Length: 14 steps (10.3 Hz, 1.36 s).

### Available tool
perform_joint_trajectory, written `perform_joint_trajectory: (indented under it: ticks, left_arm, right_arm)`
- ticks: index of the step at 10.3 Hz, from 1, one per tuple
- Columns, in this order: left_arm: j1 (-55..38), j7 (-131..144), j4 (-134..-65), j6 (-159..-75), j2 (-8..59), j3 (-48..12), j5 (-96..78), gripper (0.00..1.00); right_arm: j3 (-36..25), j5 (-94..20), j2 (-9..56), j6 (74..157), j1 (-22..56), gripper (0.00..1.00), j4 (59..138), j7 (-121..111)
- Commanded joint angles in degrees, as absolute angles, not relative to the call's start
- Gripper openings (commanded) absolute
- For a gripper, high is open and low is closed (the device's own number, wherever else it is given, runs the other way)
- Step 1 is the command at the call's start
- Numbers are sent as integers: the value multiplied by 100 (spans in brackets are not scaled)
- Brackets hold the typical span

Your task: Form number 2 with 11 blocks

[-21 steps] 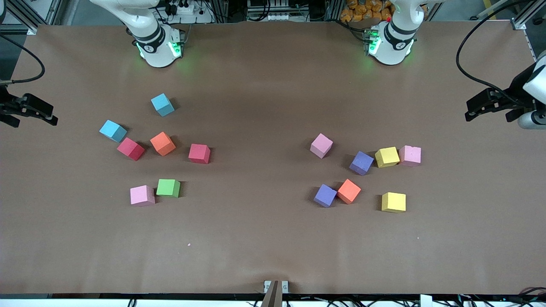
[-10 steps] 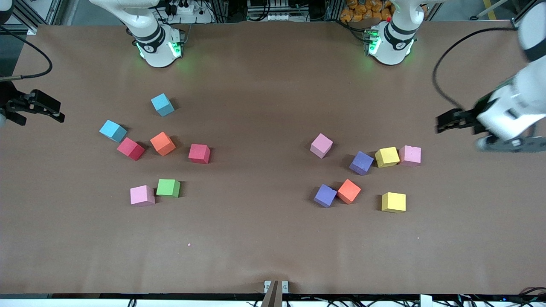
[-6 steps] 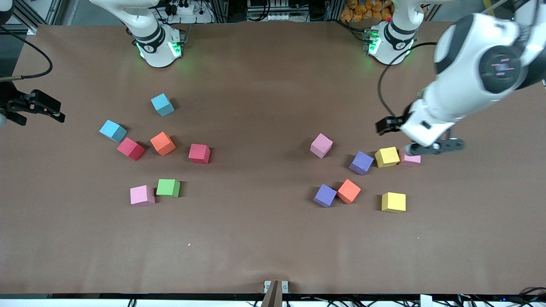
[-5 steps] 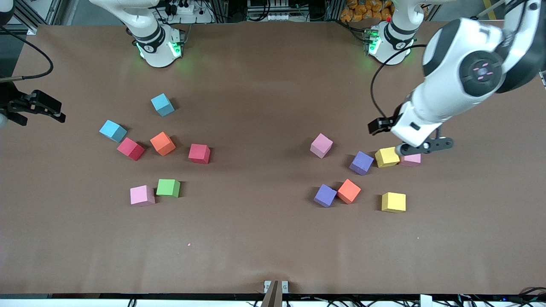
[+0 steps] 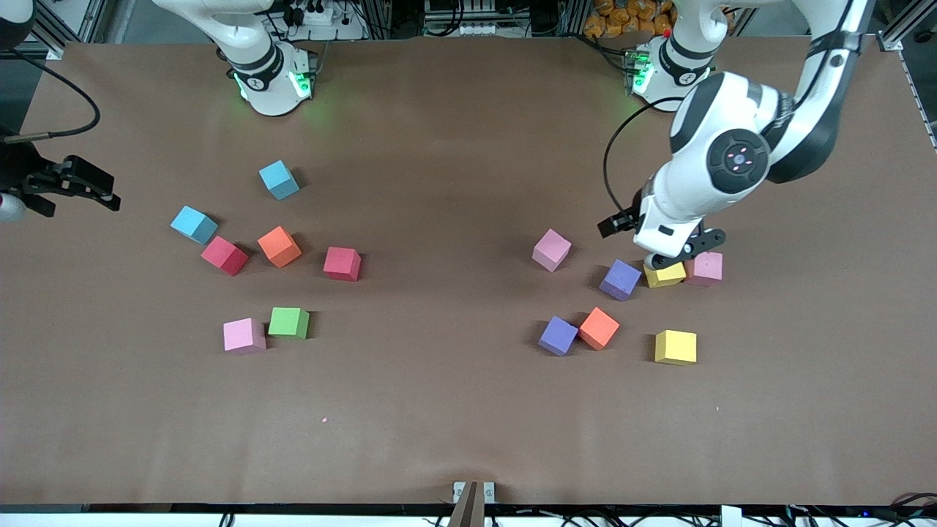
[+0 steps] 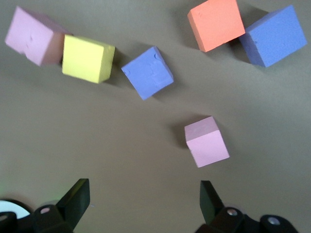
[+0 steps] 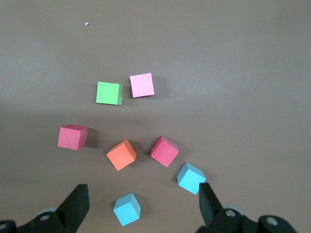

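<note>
Scene: a brown table (image 5: 454,410) strewn with loose foam blocks, in two scattered groups across the middle of the front view.
Blocks, left arm's end: lone pink cube (image 5: 551,249), two purple cubes (image 5: 621,279), orange cube (image 5: 599,328), yellow cube (image 5: 665,276) just beside another pink cube (image 5: 706,268), and a second yellow cube (image 5: 675,347) lower in the frame.
Blocks, right arm's end: two red cubes (image 5: 342,263), an orange, a green, a pink, plus two light-blue cubes (image 5: 278,179).
Left gripper (image 5: 670,256): hangs over the group at its own end, covering part of the yellow cube in the front view; its fingers (image 6: 77,196) are spread wide and hold nothing.
Right gripper (image 5: 73,183): waits at the frame's edge, at its own end of the table, fingers wide and empty.
Progress: apparently the first pick; no numeral is laid out yet.
Doing it well: choose a cube with free sides, such as the lone pink one. Turn the wrist to match its tilt, come straight down, and close on two opposite faces without nudging neighbours.
</note>
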State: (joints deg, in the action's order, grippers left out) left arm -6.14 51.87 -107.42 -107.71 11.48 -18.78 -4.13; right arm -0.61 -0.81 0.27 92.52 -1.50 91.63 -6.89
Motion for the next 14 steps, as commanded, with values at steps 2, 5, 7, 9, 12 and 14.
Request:
perform_joint_trajectory:
  ticks: [2, 5, 7, 9, 12, 14]
  left_arm:
    - [-790, 6421, -10967, -11467, 1432, -1934, -606, 100]
    - [-1001, 7108, -11189, -12125, 1677, -1934, -624, 100]
    - [-1299, 7697, -11215, -12821, 1924, -1934, -615, 100]
    - [-1310, 7761, -11241, -13138, 2170, -1934, -615, 100]
    - [-1511, 8374, -11338, -13771, 2495, -1925, -554, 100]
    - [-1520, 8402, -11381, -13773, 2610, -1925, -528, 100]
  right_arm:
    - [-79, -79, 88, 9596, 52, 100, 9420, -633]
    - [-79, -123, 184, 10134, 263, 100, 9870, -676]
    - [-70, -290, 412, 10282, 290, 100, 9914, -703]
    - [-79, -290, 475, 10746, 412, 100, 10246, -703]
    - [-79, -290, 553, 11932, 431, 100, 11133, -694]
    - [-79, -290, 1017, 12398, 509, 100, 11145, -703]
